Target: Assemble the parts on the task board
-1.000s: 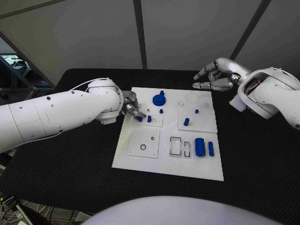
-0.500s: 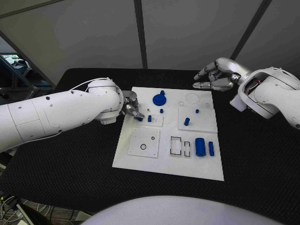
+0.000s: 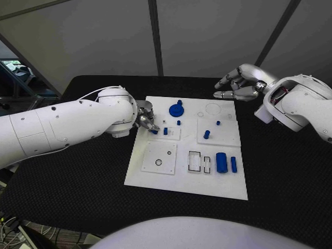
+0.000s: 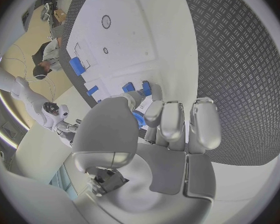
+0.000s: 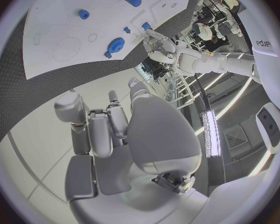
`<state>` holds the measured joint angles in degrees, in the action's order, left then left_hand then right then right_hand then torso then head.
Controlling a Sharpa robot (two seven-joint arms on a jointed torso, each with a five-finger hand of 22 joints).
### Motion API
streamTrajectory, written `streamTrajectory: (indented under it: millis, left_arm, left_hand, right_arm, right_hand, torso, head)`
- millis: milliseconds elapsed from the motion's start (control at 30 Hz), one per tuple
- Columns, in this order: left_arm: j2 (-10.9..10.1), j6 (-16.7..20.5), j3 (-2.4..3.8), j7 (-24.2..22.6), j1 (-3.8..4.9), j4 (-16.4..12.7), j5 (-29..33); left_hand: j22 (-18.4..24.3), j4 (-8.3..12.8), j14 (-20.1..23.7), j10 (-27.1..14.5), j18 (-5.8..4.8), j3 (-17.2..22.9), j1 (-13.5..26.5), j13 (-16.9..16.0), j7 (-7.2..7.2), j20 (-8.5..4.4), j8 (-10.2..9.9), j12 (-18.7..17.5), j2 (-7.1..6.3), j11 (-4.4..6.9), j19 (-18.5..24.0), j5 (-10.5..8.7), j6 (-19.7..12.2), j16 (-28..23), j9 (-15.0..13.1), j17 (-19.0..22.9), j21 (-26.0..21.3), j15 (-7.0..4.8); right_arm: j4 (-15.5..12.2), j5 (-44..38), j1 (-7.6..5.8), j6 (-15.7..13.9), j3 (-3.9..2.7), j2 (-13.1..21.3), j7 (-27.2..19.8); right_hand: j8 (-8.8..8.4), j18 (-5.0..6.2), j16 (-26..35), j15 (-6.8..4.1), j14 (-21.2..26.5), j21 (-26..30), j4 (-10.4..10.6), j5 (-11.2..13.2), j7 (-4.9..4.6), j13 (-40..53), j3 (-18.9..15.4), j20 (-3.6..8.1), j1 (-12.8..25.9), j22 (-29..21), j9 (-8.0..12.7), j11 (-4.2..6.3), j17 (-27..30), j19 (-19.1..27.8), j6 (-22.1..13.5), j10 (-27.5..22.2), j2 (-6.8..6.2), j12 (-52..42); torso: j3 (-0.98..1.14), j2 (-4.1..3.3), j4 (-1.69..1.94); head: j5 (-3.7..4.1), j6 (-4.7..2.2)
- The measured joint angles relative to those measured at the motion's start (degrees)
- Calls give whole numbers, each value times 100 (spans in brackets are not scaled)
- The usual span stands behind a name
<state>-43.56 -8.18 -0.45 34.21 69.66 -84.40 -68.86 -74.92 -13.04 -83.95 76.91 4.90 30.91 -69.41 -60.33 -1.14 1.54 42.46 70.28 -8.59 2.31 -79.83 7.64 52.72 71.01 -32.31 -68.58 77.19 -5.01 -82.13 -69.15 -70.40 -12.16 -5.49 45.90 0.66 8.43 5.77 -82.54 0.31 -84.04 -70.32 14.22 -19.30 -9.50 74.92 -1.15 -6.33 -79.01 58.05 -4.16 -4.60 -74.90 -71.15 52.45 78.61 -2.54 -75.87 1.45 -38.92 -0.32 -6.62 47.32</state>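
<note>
The white task board (image 3: 182, 181) lies in the middle of the black table. My left hand (image 3: 145, 120) sits at the board's left edge, and its thumb and a finger pinch a small blue part (image 4: 139, 119) over the small back-left plate (image 3: 173, 136). Another short blue peg (image 3: 165, 130) stands just beside it. My right hand (image 3: 240, 84) hovers beyond the board's far right corner, fingers curled in with nothing in them. A blue gear (image 3: 176, 110) lies near the board's far edge; the right wrist view shows the gear (image 5: 116, 45) too.
On the board stand a blue cylinder (image 3: 206, 135) and two tiny pegs (image 3: 179, 123) (image 3: 218, 123). A thick blue cylinder (image 3: 221, 162) and a thin bar (image 3: 233, 164) lie at the near right, beside two rectangular slots (image 3: 194, 162). A square plate with a hole (image 3: 158, 162) is near left.
</note>
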Motion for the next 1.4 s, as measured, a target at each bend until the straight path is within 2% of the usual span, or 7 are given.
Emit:
streamTrajectory:
  millis: [333, 433, 600, 733, 800, 967, 1400]
  left_arm:
    - [24, 5, -1, -1, 0, 25, 1]
    - [26, 7, -3, 0, 0, 40, 1]
    - [28, 6, -4, 5, -3, 57, 6]
    - [34, 5, -5, 6, -3, 70, 10]
    - [37, 5, -5, 7, -3, 75, 12]
    - [42, 7, -5, 8, -3, 91, 15]
    - [56, 16, -4, 10, -3, 103, 20]
  left_hand:
    - [0, -45, 0, 0, -1, 23, -18, 0, -1, 0, 24, 0, 5, -1, 0, -2, 0, 0, -9, 0, -1, 0]
    - [0, -228, 0, 0, 0, -102, 227, 0, 0, 0, 26, 0, -113, 0, 0, 2, 0, 0, -15, 0, -1, 0]
    - [0, -360, 0, 12, 0, -272, 517, -3, 1, 0, 25, 0, -162, -11, 0, 3, -1, 0, -15, 1, -4, 0]
    - [0, -360, 0, 20, -1, -389, 648, -11, -19, -2, 25, 0, -156, -19, -2, 3, 20, 0, -14, 1, -4, 0]
    - [0, -369, 0, 34, 0, -453, 727, -23, -19, -21, 25, 0, -95, -5, -21, 3, 20, 0, -14, 1, -4, 0]
    - [0, -370, 0, 43, 0, -531, 853, -26, -20, -21, 25, 0, -41, 3, -21, 3, 20, 0, -7, 1, -4, 0]
    - [0, -367, 0, 44, 0, -667, 1030, -76, -18, -20, 25, 43, -30, 5, -62, 3, 63, 0, -7, 1, -5, 0]
  right_arm:
    - [0, -1, 0, 6, 0, -3, 1]
    - [2, -1, 0, 7, 0, -3, 2]
    - [5, -1, 0, 9, 0, -3, 4]
    - [9, -1, 0, 13, 0, -3, 9]
    - [11, -1, 0, 16, 0, -3, 11]
    - [15, -2, 0, 25, 0, -8, 17]
    - [16, -2, 0, 43, 0, -3, 28]
  right_hand:
    - [0, 0, 3, 0, 0, 0, 0, 0, 0, 0, 0, 0, 0, 0, 0, 0, 0, 0, 0, 0, 0, 0]
    - [0, 0, 22, 0, 0, 0, 8, 0, 0, 0, -8, 0, 0, 0, 0, 0, 0, 0, 0, 0, 0, 0]
    - [0, 0, 22, 0, 0, 0, 14, 0, 0, 0, -15, 0, 0, 0, 0, 0, 0, 0, 0, 0, 0, 0]
    - [0, 0, 22, 0, 0, 0, 15, 0, 0, 0, -15, 0, 0, 0, 0, 0, 0, 0, 0, 0, 0, 0]
    - [0, 0, 22, 0, 0, 0, 15, 0, 0, 0, -15, 0, 0, 0, 0, 0, 0, 0, 0, 0, 0, 0]
    - [0, 0, 22, 0, 0, 0, 15, -20, 0, 0, -15, 0, 0, -8, 0, 0, 0, 0, 0, 0, 0, 0]
    - [0, 0, 22, 0, 0, 0, 14, -20, 0, 0, -14, 0, 0, -8, 0, 0, 0, 0, 0, 0, 0, 0]
  torso:
    - [2, -1, -2]
    - [2, -2, -2]
    - [2, -2, -2]
    - [2, -1, -2]
    - [2, -1, -2]
    - [2, 1, -2]
    - [1, 1, -1]
  head:
    - [12, -2]
    - [16, -6]
    - [17, -3]
    - [17, 1]
    - [18, 1]
    - [21, 3]
    - [18, 10]
